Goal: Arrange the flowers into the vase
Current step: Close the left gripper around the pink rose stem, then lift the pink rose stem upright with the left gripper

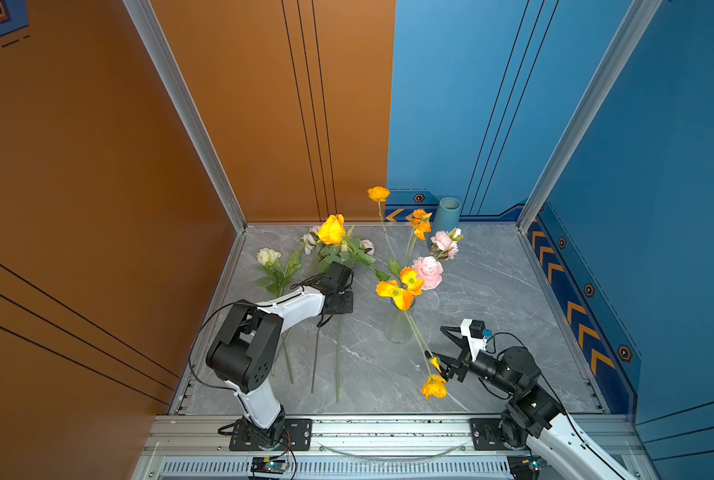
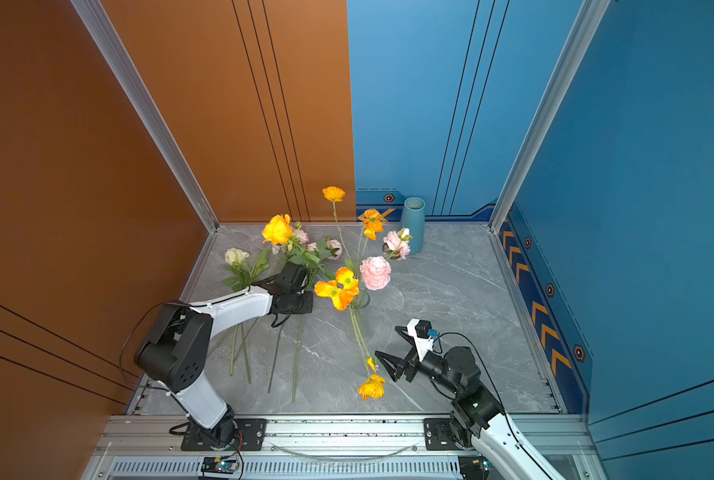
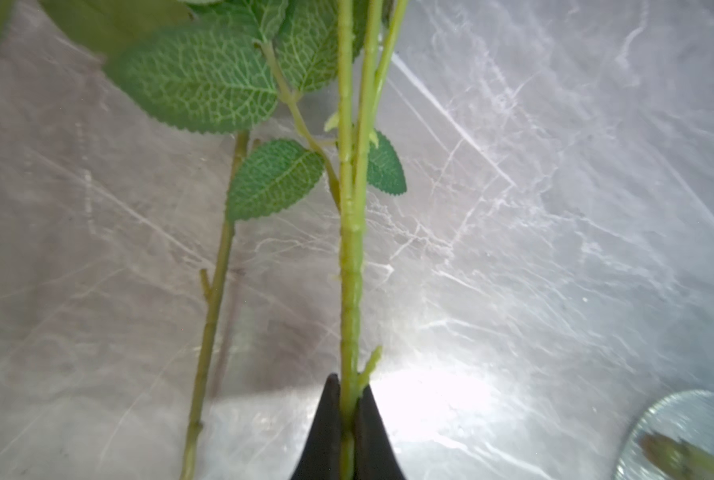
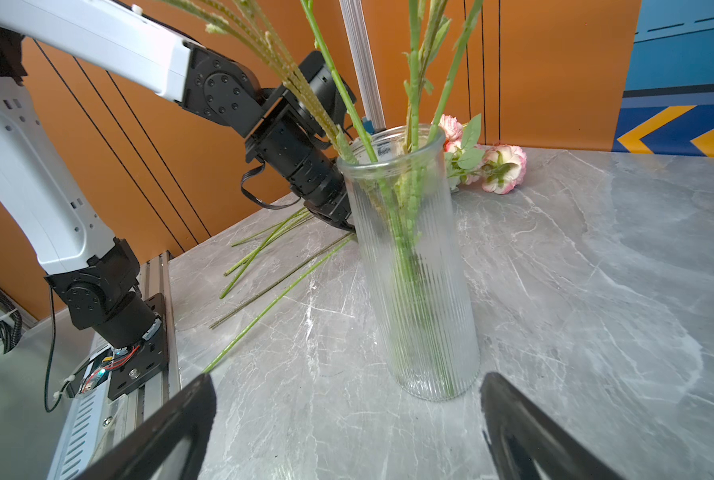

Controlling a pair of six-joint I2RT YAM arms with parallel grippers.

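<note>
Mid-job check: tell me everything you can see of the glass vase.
The vase is a tall cylinder of clear, vertically ribbed glass with a slightly flared rim. It stands upright near the middle of the grey marble-look table, holding several green stems that lean against its rim. The open right gripper faces it without touching.

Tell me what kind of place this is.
Probably a robot test cell: a left arm and right arm bolted to an aluminium rail, and a marble-look tabletop boxed in by an orange panel and a blue panel.
</note>
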